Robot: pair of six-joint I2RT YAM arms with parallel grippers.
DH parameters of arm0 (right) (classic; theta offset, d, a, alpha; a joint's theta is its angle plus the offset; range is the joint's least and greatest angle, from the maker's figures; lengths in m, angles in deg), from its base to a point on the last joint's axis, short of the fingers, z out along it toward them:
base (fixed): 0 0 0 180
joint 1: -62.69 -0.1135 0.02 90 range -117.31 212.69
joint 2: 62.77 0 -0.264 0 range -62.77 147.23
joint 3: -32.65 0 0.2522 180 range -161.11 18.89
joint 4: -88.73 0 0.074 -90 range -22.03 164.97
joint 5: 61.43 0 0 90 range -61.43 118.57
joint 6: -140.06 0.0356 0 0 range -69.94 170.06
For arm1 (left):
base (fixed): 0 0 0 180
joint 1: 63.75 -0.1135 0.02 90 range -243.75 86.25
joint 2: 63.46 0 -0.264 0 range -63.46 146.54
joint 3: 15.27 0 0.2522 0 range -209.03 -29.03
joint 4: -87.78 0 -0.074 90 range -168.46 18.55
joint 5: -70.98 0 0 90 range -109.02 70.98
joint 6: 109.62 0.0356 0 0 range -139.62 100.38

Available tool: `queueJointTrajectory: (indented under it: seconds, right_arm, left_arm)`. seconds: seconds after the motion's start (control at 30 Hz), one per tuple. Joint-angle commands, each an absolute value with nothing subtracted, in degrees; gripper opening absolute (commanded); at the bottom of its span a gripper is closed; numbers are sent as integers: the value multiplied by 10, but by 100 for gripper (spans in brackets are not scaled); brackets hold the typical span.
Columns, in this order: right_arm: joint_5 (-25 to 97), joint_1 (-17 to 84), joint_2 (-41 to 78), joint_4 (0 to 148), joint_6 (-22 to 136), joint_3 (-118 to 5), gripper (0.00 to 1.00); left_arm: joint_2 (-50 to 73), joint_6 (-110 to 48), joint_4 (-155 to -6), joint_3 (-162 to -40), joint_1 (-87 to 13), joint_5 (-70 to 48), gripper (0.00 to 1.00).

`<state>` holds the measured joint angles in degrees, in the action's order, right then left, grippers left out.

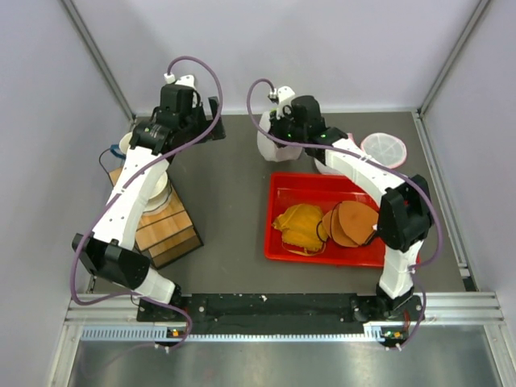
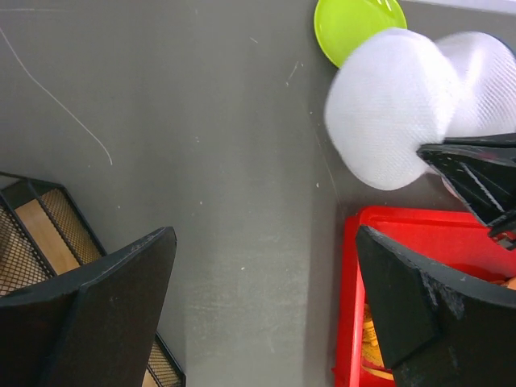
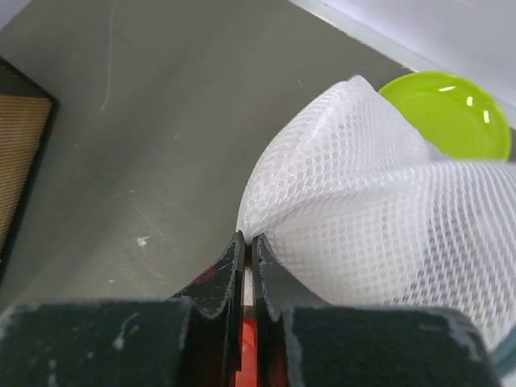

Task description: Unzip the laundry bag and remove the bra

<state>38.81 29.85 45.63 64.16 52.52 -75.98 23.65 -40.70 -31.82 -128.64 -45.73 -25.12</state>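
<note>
The white mesh laundry bag (image 1: pixel 270 147) hangs lifted at the back of the table, above the far left corner of the red tray (image 1: pixel 282 187). My right gripper (image 3: pixel 248 240) is shut on the bag's (image 3: pixel 363 201) edge; it also shows in the top view (image 1: pixel 280 135). An orange and brown bra (image 1: pixel 326 226) lies in the tray. My left gripper (image 2: pixel 266 274) is open and empty above bare table, left of the bag (image 2: pixel 395 113) and the tray (image 2: pixel 351 274). In the top view the left gripper (image 1: pixel 216 119) sits back left of the bag.
A green plate (image 2: pixel 355 24) lies behind the bag, also in the right wrist view (image 3: pixel 451 113). A round white mesh piece (image 1: pixel 383 149) lies back right. A wooden box in a black wire frame (image 1: pixel 165 226) stands at the left.
</note>
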Motion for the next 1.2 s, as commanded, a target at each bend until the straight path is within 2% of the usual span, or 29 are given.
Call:
queueJointTrajectory:
  seconds: [0.0,0.03,0.1,0.17,0.2,0.23,0.3,0.4,0.47,0.5,0.53,0.73,0.93,1.03,1.07,1.13,1.17]
  right_arm:
    - [366,288,429,661,485,-752,0]
    - [376,278,449,657,497,-758,3]
    - [417,265,471,637,512,-769,34]
    - [420,251,493,622,520,-788,54]
    - [410,250,492,621,522,-788,72]
    - [397,251,485,622,524,-784,79]
    - [355,259,471,623,523,-780,87]
    - [325,289,438,636,544,-760,89]
    - [288,310,405,673,594,-722,91]
    - [259,330,394,692,607,-700,98]
    - [251,339,382,713,633,-659,99]
    - [248,383,338,759,708,-571,99]
    - [321,398,358,780,751,-550,95]
    - [364,398,383,804,765,-557,80]
    - [380,398,391,807,767,-563,64]
    - [402,398,408,809,773,-588,49]
    - [422,397,420,810,771,-596,28]
  left_arm:
    - [212,-403,-340,-1285,-467,-269,99]
    - [214,-403,-341,-1286,-468,-270,99]
    - [216,-405,-341,-1285,-469,-268,99]
    - [222,-404,-341,-1284,-469,-267,99]
    - [224,-405,-340,-1284,-469,-265,99]
    - [226,-405,-341,-1283,-469,-261,99]
    - [229,-403,-341,-1281,-469,-258,99]
    - [235,-403,-344,-1282,-469,-256,99]
    - [236,-404,-349,-1281,-469,-253,99]
    - [236,-406,-351,-1279,-469,-253,99]
    - [236,-407,-354,-1276,-469,-251,99]
    - [241,-409,-357,-1269,-469,-237,99]
    - [233,-415,-359,-1254,-469,-232,99]
    - [233,-423,-363,-1249,-469,-215,99]
    - [232,-426,-364,-1247,-468,-209,99]
    - [233,-432,-368,-1243,-466,-195,99]
    - [235,-432,-368,-1243,-465,-195,99]
